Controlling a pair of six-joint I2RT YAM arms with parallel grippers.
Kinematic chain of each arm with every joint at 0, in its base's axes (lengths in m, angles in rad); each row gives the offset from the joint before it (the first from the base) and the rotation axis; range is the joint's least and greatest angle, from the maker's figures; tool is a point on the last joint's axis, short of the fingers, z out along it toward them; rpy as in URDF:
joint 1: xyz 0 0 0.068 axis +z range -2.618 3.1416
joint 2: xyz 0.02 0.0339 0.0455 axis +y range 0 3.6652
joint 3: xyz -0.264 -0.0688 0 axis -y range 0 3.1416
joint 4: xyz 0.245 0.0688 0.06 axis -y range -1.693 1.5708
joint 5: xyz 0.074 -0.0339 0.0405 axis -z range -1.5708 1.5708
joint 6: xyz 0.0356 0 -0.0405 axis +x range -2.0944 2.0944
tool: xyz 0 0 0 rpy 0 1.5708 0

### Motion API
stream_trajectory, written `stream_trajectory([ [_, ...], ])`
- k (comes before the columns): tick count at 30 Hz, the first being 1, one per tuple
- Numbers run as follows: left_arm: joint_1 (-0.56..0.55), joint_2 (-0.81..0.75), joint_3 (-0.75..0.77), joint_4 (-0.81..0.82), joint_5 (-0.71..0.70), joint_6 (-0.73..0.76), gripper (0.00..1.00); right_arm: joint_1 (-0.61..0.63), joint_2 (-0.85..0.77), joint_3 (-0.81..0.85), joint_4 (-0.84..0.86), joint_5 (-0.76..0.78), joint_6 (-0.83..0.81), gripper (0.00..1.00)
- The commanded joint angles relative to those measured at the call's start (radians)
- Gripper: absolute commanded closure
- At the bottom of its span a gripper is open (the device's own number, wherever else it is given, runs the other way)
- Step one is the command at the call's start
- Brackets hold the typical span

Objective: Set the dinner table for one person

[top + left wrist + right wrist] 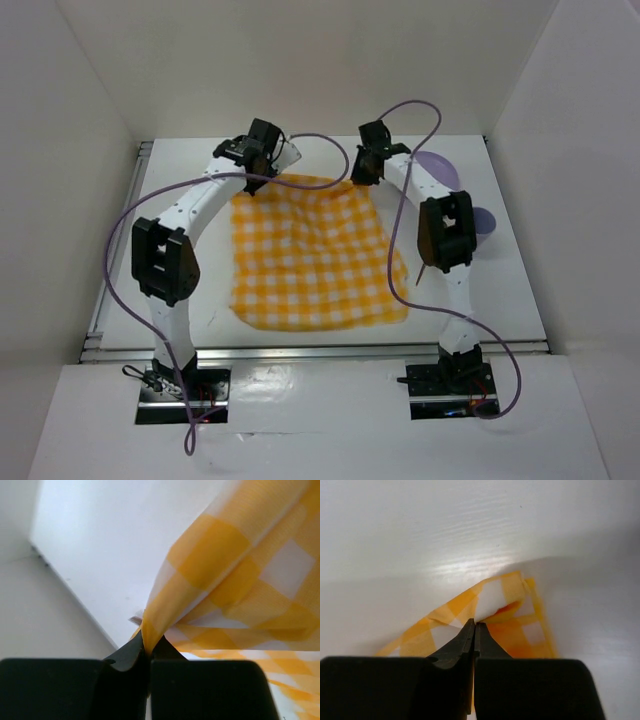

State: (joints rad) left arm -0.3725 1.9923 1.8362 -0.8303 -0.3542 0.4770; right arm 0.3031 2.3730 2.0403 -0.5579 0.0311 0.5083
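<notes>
Pinching checked cloth (310, 250) at far corners
left end effector (148, 647); right end effector (475, 630); both clamped on it; rest on worktop (500, 290)

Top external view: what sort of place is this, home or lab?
Most likely a robot test cell, not a home: the dinner table is a plain white top with a metal rail, boxed in by bare white walls, and the left gripper and right gripper each pinch the checked cloth.

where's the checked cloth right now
Top view: the checked cloth lies centred on the dinner table, its far corners pinched by the left gripper and right gripper.
</notes>
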Motion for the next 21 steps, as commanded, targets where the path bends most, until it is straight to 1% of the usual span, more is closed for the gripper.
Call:
stream_trajectory([
  [1, -0.006, -0.199, 0.112, -0.007, -0.119, 0.070, 1.00, -0.001, -0.367, -0.096, 0.056, 0.150, -0.069, 1.00],
  [2, -0.017, -0.225, 0.124, 0.002, -0.130, 0.086, 1.00, -0.001, -0.430, -0.141, 0.090, 0.150, -0.080, 1.00],
  [3, -0.032, -0.252, 0.124, 0.026, -0.143, 0.101, 1.00, 0.010, -0.546, -0.175, 0.142, 0.150, -0.080, 1.00],
  [5, -0.055, -0.306, 0.115, 0.052, -0.196, 0.152, 1.00, 0.021, -0.639, -0.234, 0.154, 0.150, -0.105, 1.00],
  [6, -0.081, -0.355, 0.115, 0.063, -0.212, 0.170, 1.00, 0.034, -0.712, -0.235, 0.154, 0.150, -0.105, 1.00],
  [7, -0.092, -0.378, 0.115, 0.063, -0.229, 0.184, 1.00, 0.051, -0.747, -0.235, 0.135, 0.162, -0.105, 1.00],
  [9, -0.115, -0.443, 0.133, 0.050, -0.253, 0.196, 1.00, 0.108, -0.819, -0.256, 0.109, 0.219, -0.105, 1.00],
  [10, -0.130, -0.464, 0.143, 0.039, -0.268, 0.196, 1.00, 0.131, -0.898, -0.271, 0.108, 0.245, -0.105, 1.00],
  [11, -0.131, -0.486, 0.161, 0.013, -0.282, 0.196, 1.00, 0.180, -0.941, -0.314, 0.108, 0.283, -0.114, 1.00],
  [12, -0.144, -0.507, 0.161, 0.002, -0.292, 0.187, 1.00, 0.198, -0.984, -0.336, 0.108, 0.283, -0.114, 1.00],
  [13, -0.155, -0.553, 0.161, -0.007, -0.301, 0.187, 1.00, 0.218, -1.061, -0.354, 0.119, 0.292, -0.114, 1.00],
  [14, -0.155, -0.576, 0.161, -0.016, -0.310, 0.187, 1.00, 0.250, -1.095, -0.371, 0.119, 0.293, -0.105, 1.00],
  [16, -0.166, -0.619, 0.161, -0.055, -0.319, 0.178, 1.00, 0.275, -1.170, -0.394, 0.090, 0.257, -0.094, 1.00],
  [17, -0.166, -0.651, 0.181, -0.087, -0.306, 0.158, 1.00, 0.284, -1.190, -0.394, 0.076, 0.201, -0.094, 1.00],
  [19, -0.166, -0.681, 0.208, -0.195, -0.226, 0.147, 1.00, 0.284, -1.228, -0.394, 0.067, 0.127, -0.094, 1.00],
  [21, -0.166, -0.729, 0.209, -0.225, -0.197, 0.147, 1.00, 0.284, -1.282, -0.394, 0.058, 0.038, -0.106, 1.00],
])
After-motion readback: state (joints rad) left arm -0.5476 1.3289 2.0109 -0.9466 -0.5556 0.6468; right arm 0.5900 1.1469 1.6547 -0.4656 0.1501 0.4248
